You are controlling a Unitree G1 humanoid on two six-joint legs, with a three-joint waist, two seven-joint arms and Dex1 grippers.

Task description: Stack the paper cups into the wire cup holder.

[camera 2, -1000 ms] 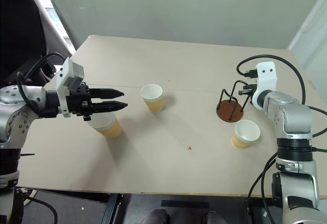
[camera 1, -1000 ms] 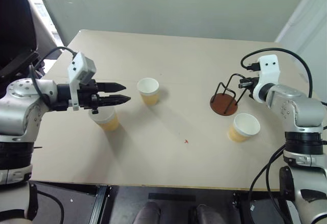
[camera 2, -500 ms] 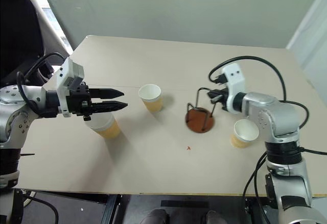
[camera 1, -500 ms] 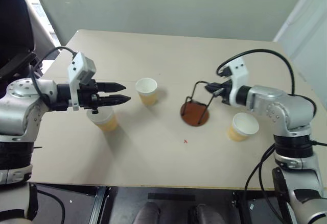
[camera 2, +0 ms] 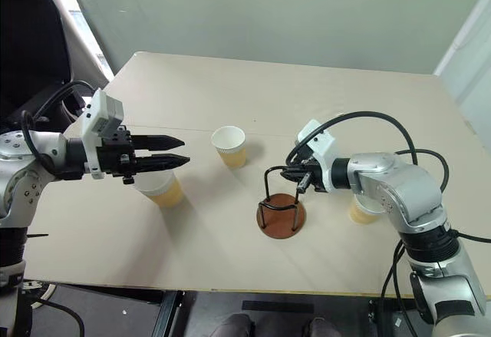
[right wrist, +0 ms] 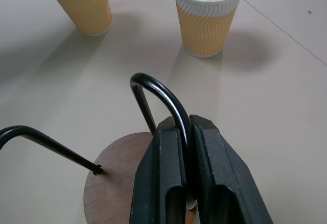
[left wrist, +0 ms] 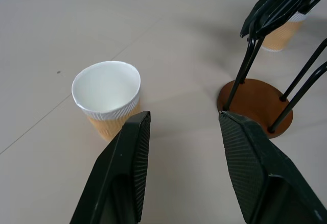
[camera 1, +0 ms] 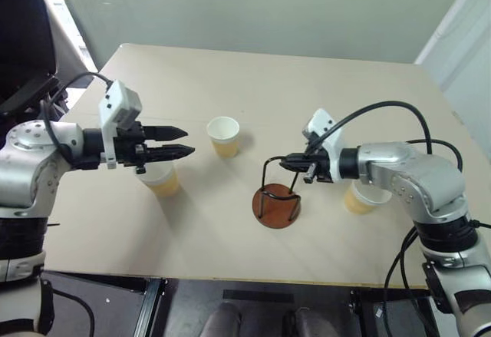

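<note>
The wire cup holder (camera 2: 281, 213) is just above the tabletop (camera 2: 230, 252), its wire loop pinched in my closed right tool (camera 2: 301, 177). My left tool (camera 1: 184, 140) is half open, empty, above one paper cup (camera 1: 159, 179).

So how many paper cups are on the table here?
3: one under the left gripper at, one mid-table, one partly hidden behind the right arm.

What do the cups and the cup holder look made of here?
The paper cups look like paper: matte white rim and inside, ribbed wavy yellow-tan sleeve. The wire cup holder has a flat reddish-brown disc base, possibly wood or fibreboard, and thin glossy black uprights, probably coated metal wire.
</note>
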